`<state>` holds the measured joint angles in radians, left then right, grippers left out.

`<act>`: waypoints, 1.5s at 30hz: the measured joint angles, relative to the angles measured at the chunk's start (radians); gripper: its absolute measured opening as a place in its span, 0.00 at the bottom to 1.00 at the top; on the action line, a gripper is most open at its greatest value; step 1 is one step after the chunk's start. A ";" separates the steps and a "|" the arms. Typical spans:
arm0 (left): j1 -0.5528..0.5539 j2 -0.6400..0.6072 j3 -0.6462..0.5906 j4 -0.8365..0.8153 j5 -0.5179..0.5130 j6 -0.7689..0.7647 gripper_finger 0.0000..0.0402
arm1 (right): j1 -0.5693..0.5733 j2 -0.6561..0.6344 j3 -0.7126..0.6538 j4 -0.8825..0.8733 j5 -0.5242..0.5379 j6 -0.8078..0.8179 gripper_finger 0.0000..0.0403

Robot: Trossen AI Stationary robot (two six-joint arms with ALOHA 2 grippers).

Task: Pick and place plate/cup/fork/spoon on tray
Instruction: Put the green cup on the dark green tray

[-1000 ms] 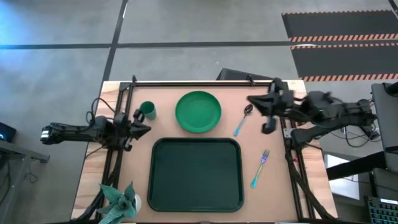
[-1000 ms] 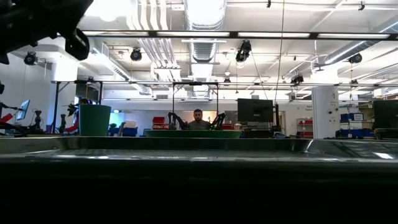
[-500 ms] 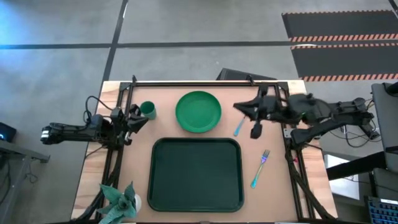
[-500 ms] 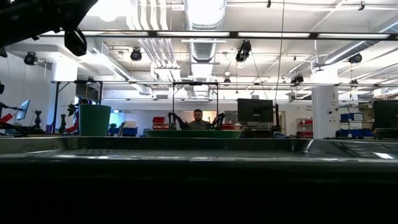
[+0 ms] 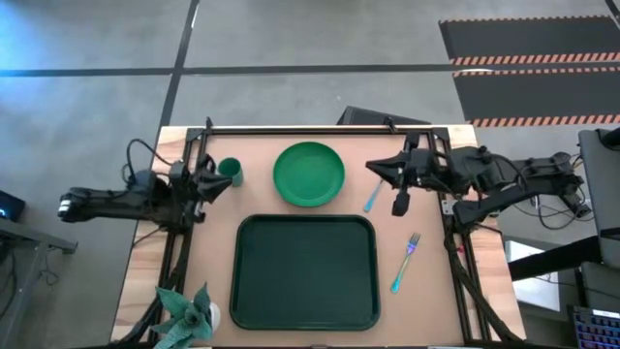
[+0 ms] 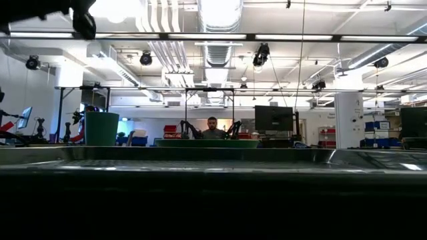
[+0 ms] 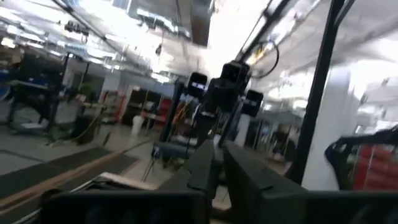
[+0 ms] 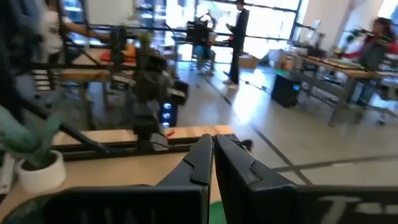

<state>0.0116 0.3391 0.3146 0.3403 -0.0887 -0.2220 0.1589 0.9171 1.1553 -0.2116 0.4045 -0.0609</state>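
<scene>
- The tray (image 5: 304, 270) lay on the near half of the counter (image 5: 426, 291) with nothing in it.
- The plate (image 5: 309, 174) sat just beyond the tray's far edge, apart from it, and it too held nothing.
- The cup (image 5: 231, 172) stood upright to the left of the plate; what was inside it could not be made out.
- The spoon (image 5: 374, 198) lay to the right of the plate, its bowl end hidden under the right arm.
- The fork (image 5: 405, 262) lay right of the tray, tines pointing away from the near edge.
- Count: one tray, one plate, one cup, one spoon, one fork.
- The left end effector (image 5: 213, 182) was high above the counter; its fingers (image 7: 211, 163) were closed together, holding nothing.
- The right end effector (image 5: 386, 186) hung over the spoon's bowl end; its fingers (image 8: 205, 158) were pressed together with nothing between them.
- A potted plant (image 5: 189, 312) stood at the counter's near left corner.
</scene>
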 joint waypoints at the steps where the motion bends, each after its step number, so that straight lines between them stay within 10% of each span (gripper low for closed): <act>1: 0.000 0.019 0.051 -0.070 -0.001 0.021 0.10 | 0.000 -0.001 0.000 -0.020 0.027 0.013 0.02; 11: 0.000 0.253 0.490 -0.938 -0.427 0.120 0.36 | 0.000 0.001 0.000 -0.158 0.120 0.130 0.02; 16: 0.009 0.375 0.586 -1.155 -0.478 0.063 0.37 | 0.000 0.000 0.000 -0.158 0.120 0.129 0.02; 24: 0.059 0.522 0.575 -1.389 -0.410 -0.088 0.37 | 0.000 0.000 0.000 -0.158 0.118 0.116 0.02; 45: 0.508 0.711 0.550 -1.316 -0.039 0.077 0.38 | 0.000 -0.004 0.000 -0.156 0.085 0.090 0.02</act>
<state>0.5194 1.0506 0.8650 -0.9756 -0.1280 -0.1452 0.1593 0.9133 1.1557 -0.3678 0.4897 0.0288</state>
